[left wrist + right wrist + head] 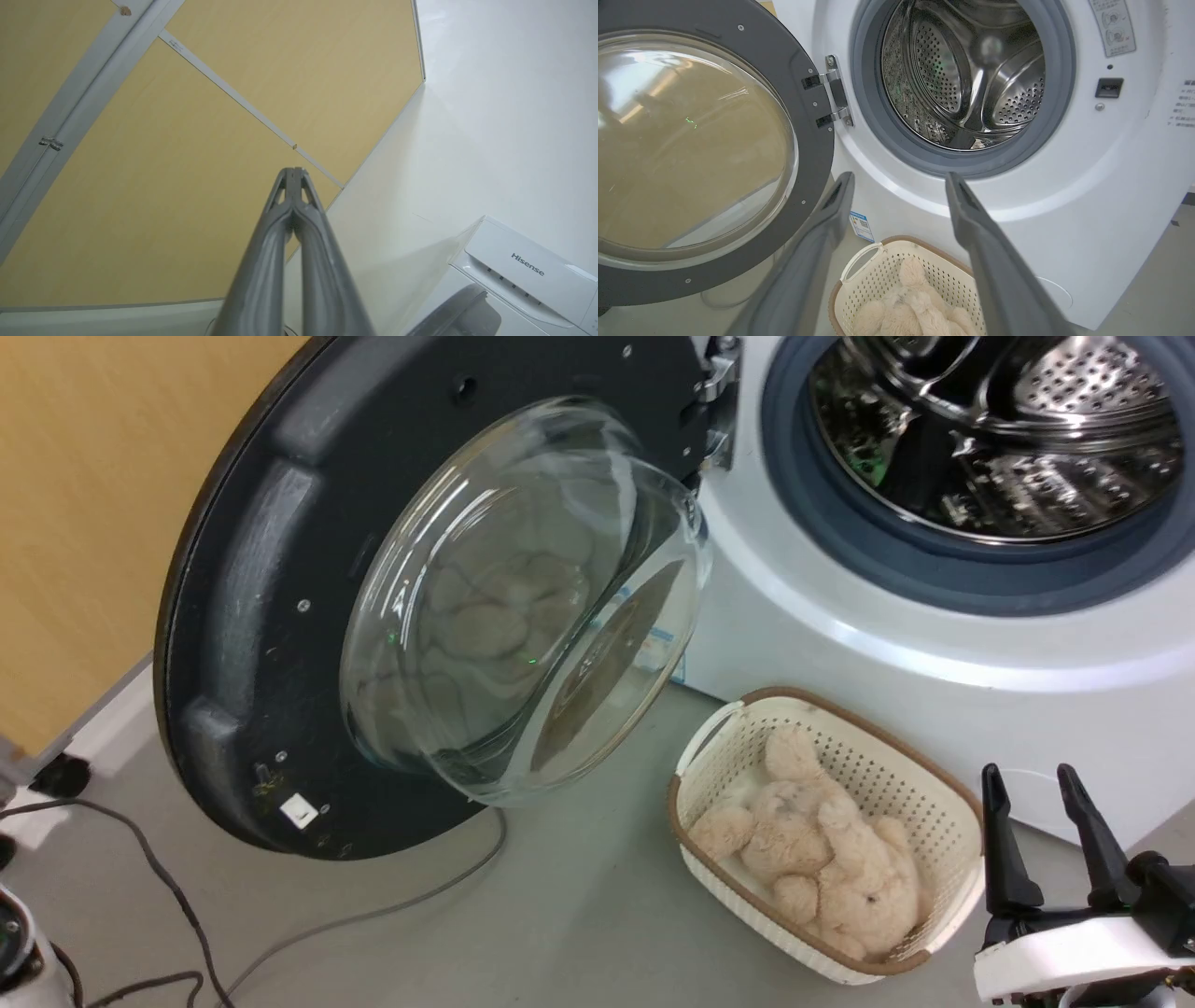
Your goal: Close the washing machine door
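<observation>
Left of the drum opening, the door point(243, 616) hangs swung wide on its hinge point(714, 383). Its glass bowl point(523, 607) bulges toward me and its free edge is far from the machine point(840, 644). The drum point(1027, 476) and gasket point(934, 574) lie fully exposed, so I judge the closing not yet begun.

My right end effector point(1027, 773) sits low at the right, fingers spread and empty. It is just beside the basket point(803, 693), which holds a plush toy point(822, 840) and stands on the floor point(579, 933) before the machine. My left end effector point(293, 172) is clenched on nothing, fingers pressed together, pointing up at a yellow wall panel point(163, 186).

To do this well I'd use the left arm, since it is on the door's side. With it clenched as a blunt pusher, I'd bring it round behind the free edge. I'd press on the black rim rather than the glass, as far from the hinge as I can reach. The push should follow the door's arc, not a straight line, and end with a firm press at the latch side. I'd want the right arm clear of the opening, and I'd watch the basket's near corner and the cables point(147, 847) on the floor under the door.
</observation>
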Tool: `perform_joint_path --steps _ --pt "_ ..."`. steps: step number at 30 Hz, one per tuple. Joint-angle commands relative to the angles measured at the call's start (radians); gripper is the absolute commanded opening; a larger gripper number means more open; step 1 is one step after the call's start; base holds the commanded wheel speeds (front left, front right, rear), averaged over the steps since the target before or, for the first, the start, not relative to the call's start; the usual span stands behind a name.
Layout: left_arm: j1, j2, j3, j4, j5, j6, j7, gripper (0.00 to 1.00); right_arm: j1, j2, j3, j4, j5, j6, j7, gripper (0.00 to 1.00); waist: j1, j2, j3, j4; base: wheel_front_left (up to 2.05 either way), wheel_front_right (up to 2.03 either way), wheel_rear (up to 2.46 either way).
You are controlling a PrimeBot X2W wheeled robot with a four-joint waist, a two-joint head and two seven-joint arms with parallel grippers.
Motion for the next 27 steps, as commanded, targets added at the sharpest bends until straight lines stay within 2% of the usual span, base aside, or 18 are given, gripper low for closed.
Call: perform_joint_path --steps 1,8,9,10,11,19,27 --pt "-0.027 0.009 0.017 0.023 -0.044 -0.009 0.016 0.0 -0.018 0.003 -0.005 -0.002 0.002 -0.001 -0.011 1.0 0.0 0.0 0.012 0.012 0.0 0.0 0.0" --pt "-0.103 0.045 0.058 0.23 -0.321 -0.016 0.201 0.0 -0.032 0.003 -0.017 -0.004 -0.008 -0.001 -0.026 1.0 0.0 0.0 0.049 0.046 0.0 0.0 0.0" --pt "-0.115 0.046 0.06 0.262 -0.372 -0.018 0.242 0.0 -0.032 0.003 -0.019 -0.004 -0.009 -0.001 -0.028 1.0 0.0 0.0 0.053 0.05 0.0 0.0 0.0" --pt "-0.14 0.059 0.066 0.35 -0.488 -0.021 0.35 0.0 -0.034 0.003 -0.025 -0.006 -0.012 -0.001 -0.034 1.0 0.0 0.0 0.065 0.064 0.0 0.0 0.0" --pt "-0.147 0.06 0.063 0.374 -0.519 -0.023 0.383 0.0 -0.035 0.003 -0.027 -0.006 -0.013 -0.001 -0.036 1.0 0.0 0.0 0.068 0.068 0.0 0.0 0.0" --pt "-0.166 0.071 -0.001 0.525 -0.638 -0.04 0.573 0.0 -0.038 0.003 -0.041 -0.011 -0.015 -0.001 -0.053 1.0 0.0 0.0 0.094 0.103 0.0 0.0 0.0" --pt "-0.124 0.042 -0.085 0.522 -0.728 -0.047 0.706 0.0 -0.047 0.003 -0.042 -0.012 -0.017 -0.001 -0.064 1.0 0.0 0.0 0.119 0.111 0.0 0.0 0.0"
